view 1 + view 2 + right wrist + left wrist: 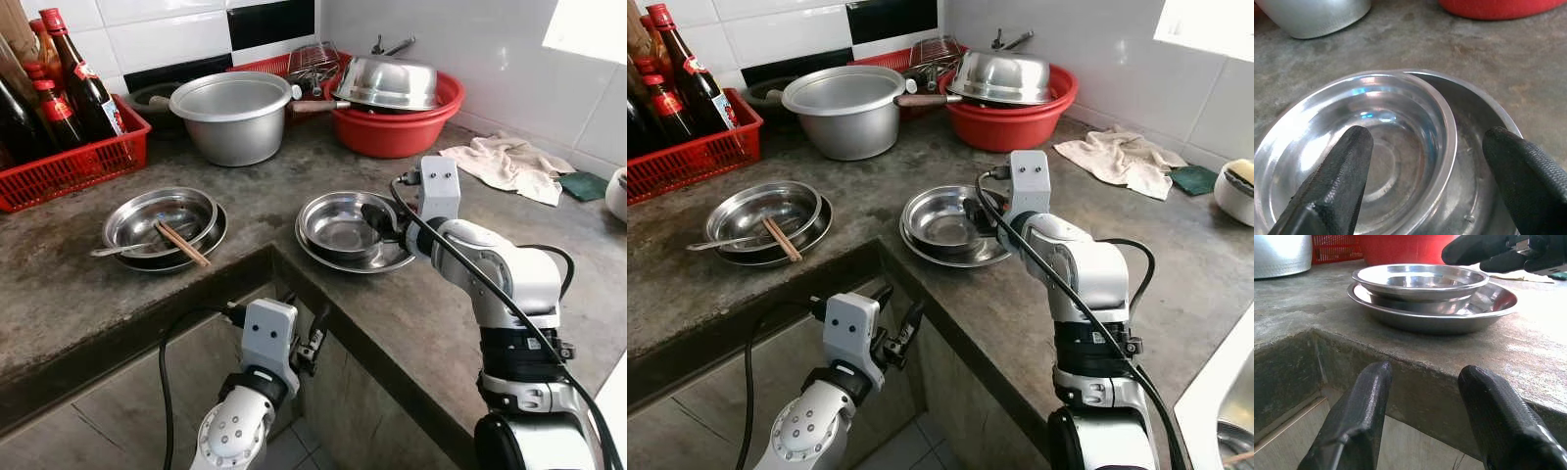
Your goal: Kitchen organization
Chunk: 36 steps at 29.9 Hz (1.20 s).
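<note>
Steel dishes are being kept in two stacks on the grey stone counter (88, 294). Going left to right: a red crate (69, 166) of bottles is standing at the back left; a bowl-on-plate stack (162, 227) with chopsticks (182, 245) and a spoon (122, 249) lying in it is sitting near the counter's inner edge; the second stack, a small steel bowl (336, 225) nested in a wider steel plate (382, 258), is sitting just right of the inside corner.

Risks, as judged: the small steel bowl is lying loose and off-centre in the steel plate, so a pinch on its thin rim is likely to be slipping, or the plate is being dragged toward the nearby edge. Steel on steel is probably being clattered if the lift is tilted.

Left gripper (895, 330) is being held low, below counter level in front of the ledge, fingers spread apart and empty, aimed up at the stack. Right gripper (1425, 181) is being held over the right side of the small steel bowl, forearm bent inward across the counter, fingers wide apart, one over the bowl's inside and the other outside its rim, over the plate; nothing is being grasped, and contact cannot be told.
</note>
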{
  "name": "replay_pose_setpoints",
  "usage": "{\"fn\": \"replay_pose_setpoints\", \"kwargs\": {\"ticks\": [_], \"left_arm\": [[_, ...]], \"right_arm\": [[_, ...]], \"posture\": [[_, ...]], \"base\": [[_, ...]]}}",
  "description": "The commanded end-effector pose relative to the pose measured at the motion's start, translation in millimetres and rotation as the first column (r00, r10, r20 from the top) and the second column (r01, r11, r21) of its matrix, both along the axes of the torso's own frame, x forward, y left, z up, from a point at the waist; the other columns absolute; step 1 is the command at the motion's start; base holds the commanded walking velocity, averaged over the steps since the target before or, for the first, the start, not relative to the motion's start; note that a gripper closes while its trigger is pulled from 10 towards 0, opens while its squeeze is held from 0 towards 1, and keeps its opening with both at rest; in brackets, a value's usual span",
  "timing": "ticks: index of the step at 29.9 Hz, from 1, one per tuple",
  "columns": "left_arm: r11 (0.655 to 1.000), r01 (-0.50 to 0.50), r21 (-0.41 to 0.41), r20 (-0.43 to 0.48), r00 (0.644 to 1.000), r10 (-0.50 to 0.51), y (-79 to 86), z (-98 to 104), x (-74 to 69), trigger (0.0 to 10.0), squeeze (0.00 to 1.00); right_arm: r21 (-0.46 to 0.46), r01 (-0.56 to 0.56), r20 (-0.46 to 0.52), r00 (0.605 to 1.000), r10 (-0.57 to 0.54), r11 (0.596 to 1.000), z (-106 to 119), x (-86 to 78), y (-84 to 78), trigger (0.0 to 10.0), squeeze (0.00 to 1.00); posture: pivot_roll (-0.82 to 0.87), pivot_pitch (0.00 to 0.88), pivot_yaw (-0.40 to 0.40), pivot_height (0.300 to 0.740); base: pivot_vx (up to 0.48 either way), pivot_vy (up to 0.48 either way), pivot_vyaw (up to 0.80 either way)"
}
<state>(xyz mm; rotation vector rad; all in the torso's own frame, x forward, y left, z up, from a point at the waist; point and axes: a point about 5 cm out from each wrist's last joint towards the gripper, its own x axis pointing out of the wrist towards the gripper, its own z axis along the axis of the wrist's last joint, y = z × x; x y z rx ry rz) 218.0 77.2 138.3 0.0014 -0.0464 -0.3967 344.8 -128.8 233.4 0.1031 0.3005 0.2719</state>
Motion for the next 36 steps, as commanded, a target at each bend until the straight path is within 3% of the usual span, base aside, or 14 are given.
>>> {"fn": "replay_pose_setpoints", "kwargs": {"ticks": [1,22,30,31,32,36], "left_arm": [[1.000,0.012,0.008,0.006,1.000,-0.012,-1.8,-0.3,-2.2,10.0,0.00],[1.000,0.006,0.008,0.009,1.000,-0.006,-2.8,0.2,-2.8,10.0,0.00],[1.000,0.001,0.010,0.009,1.000,-0.001,-3.4,0.1,-2.5,10.0,0.00],[1.000,0.000,0.011,0.009,1.000,-0.001,-3.3,0.2,-2.4,10.0,0.00],[1.000,0.000,0.011,0.009,1.000,0.000,-3.4,0.2,-2.4,10.0,0.00],[1.000,-0.002,0.011,0.010,1.000,0.002,-3.5,0.4,-2.0,10.0,0.00]], "right_arm": [[-0.001,0.002,-0.009,1.000,-0.002,1.000,3.7,2.3,-0.3,10.0,0.00],[0.045,0.013,-0.180,0.984,-0.005,0.999,-9.0,11.8,7.3,10.0,0.00],[0.114,0.025,-0.276,0.961,0.007,0.993,-17.6,12.4,10.9,10.0,0.00],[0.130,0.036,-0.290,0.957,0.003,0.991,-18.9,12.8,10.8,0.8,0.00],[0.150,0.048,-0.302,0.953,-0.001,0.988,-19.7,13.2,10.6,0.0,0.00],[0.187,0.081,-0.324,0.946,-0.016,0.979,-20.7,14.5,9.4,0.0,0.00]], "posture": [[0.08,0.067,-0.026,0.740],[0.09,0.083,-0.038,0.740],[0.09,0.086,-0.037,0.740],[0.09,0.086,-0.037,0.740],[0.09,0.089,-0.037,0.740],[0.09,0.089,-0.037,0.740]], "base": [[0.000,0.000,0.00],[0.000,0.000,0.00],[0.000,0.000,0.00],[0.000,0.000,0.00],[0.000,0.000,0.00],[0.000,0.000,0.00]]}}
